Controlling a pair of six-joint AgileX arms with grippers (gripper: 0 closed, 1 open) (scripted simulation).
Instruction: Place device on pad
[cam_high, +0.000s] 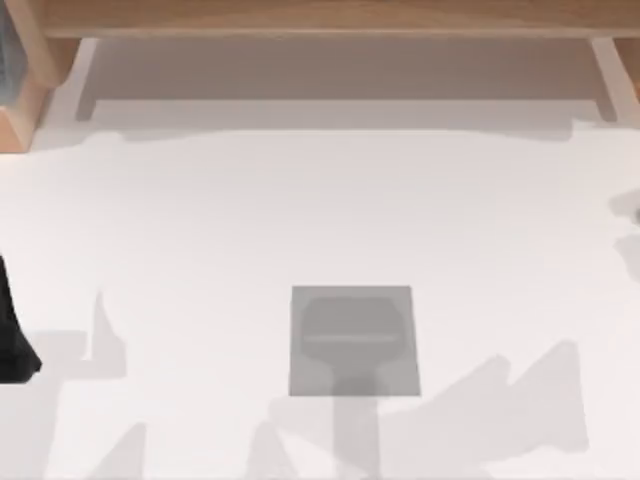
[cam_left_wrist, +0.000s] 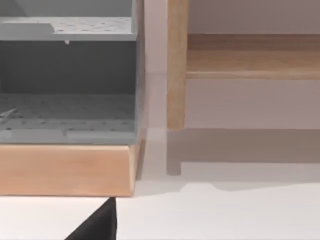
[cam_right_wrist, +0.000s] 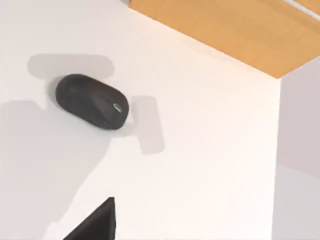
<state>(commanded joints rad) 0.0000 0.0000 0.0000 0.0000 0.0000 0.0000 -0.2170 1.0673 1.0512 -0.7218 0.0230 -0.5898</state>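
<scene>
Pad: there it sits, the flat grey pad (cam_high: 355, 340), low in the centre of the top view on the white tabletop (cam_high: 200, 220). A darker soft-edged patch lies across it with a stem running off the lower edge. I read that as shadow, not as an object.

Device: the right wrist view has it, a dark rounded device (cam_right_wrist: 92, 102) flat on bare white tabletop, not far from a wooden edge (cam_right_wrist: 225, 35). No pad under it or beside it.

Right end effector: a black wedge of the right end effector (cam_right_wrist: 95, 224) pokes into its own wrist view, well apart from the device and holding nothing that I can see. Spread or pressed together, I cannot tell.

Left arm: parked at the far left edge of the top view (cam_high: 12, 330). Its left end effector (cam_left_wrist: 97, 225) shows as a black corner, the camera facing a grey shelf unit (cam_left_wrist: 67, 75) and wooden framing. Its state I cannot tell either.

Done so far: by my reckoning, nothing that counts. The device is ungrasped and off the pad.

Left to do: reach down, grip the device, carry it across, set it on the pad, let go. That is the whole job.
</scene>
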